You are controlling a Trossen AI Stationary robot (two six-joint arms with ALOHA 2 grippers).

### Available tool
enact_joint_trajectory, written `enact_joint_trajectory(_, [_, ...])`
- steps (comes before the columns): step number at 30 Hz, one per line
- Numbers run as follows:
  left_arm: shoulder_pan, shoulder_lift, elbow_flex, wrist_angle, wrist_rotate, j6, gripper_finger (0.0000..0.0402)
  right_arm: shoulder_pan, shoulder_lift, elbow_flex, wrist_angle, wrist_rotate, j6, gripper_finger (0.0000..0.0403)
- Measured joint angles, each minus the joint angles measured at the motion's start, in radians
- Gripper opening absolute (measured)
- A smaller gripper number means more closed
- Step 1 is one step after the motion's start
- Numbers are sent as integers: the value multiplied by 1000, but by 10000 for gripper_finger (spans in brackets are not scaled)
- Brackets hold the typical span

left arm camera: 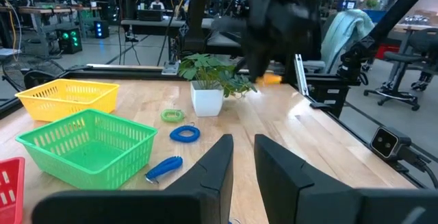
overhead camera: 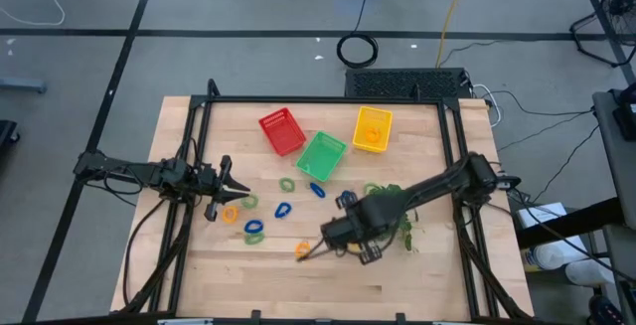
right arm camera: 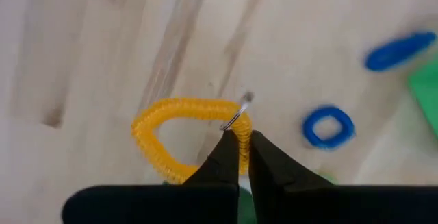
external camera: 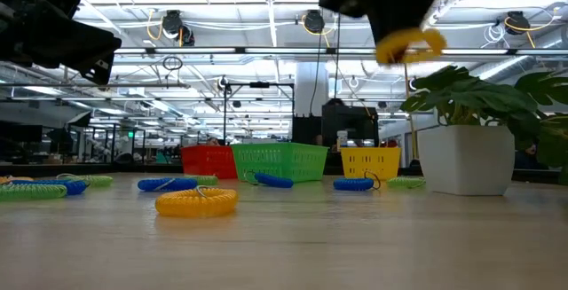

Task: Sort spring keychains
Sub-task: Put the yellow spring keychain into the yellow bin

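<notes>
Right claw (right arm camera: 239, 157) clamped on orange coiled keychain (right arm camera: 179, 132), its loop lifted off table (right arm camera: 89, 39).

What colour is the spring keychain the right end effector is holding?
Orange-yellow: the spring keychain pinched in the right end effector, clearest in the right wrist view.

Both arms are dark, near-black, built of slim jointed links with bulkier housings at the joints. The left arm's matte black two-finger gripper (overhead camera: 231, 188) ends in flat, blunt, wedge-shaped fingers (left arm camera: 215, 169). The right arm's black gripper (right arm camera: 238, 157) has fingers tapering to narrow tips, and black cables trail along its links.
</notes>
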Motion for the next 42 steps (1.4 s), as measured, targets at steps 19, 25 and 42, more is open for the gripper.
enact_joint_trajectory(19, [0, 0, 0, 0, 0, 0, 67, -144, 0, 337, -299, -59, 480, 0])
enact_joint_trajectory(25, [0, 0, 0, 0, 0, 0, 67, -164, 0, 337, -307, -73, 466, 0])
enact_joint_trajectory(42, [0, 0, 0, 0, 0, 0, 67, -426, -89, 308, -306, 2, 212, 0])
